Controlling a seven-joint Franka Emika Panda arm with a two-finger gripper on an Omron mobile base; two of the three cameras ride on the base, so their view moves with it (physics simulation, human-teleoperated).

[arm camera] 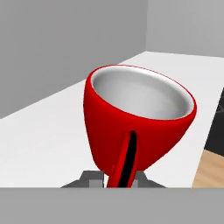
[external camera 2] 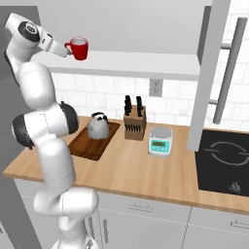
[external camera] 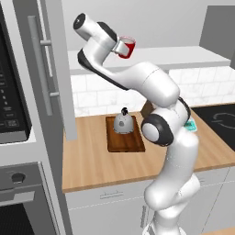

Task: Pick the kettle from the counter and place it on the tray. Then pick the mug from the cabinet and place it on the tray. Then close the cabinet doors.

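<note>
While my arm reaches up w/ elbow bent and forearm angled to the open cabinet (external camera 2: 146,63), my gripper (external camera 2: 65,49) is clamped on the handle of the mug (external camera 2: 78,48). The mug is small, bright red, glossy, w/ pale grey-white inside; it is held up off the cabinet's white shelf, slightly tilted, handle pointing at me. In hand view the handle runs straight down betw. my fingertips. The kettle (external camera: 123,121), squat silver-grey dome w/ dark knob, already stands on the tray (external camera: 125,137), a dark brown rimmed board on the counter (external camera: 96,160). Scale (external camera 2: 160,141) display text too small to read.
</note>
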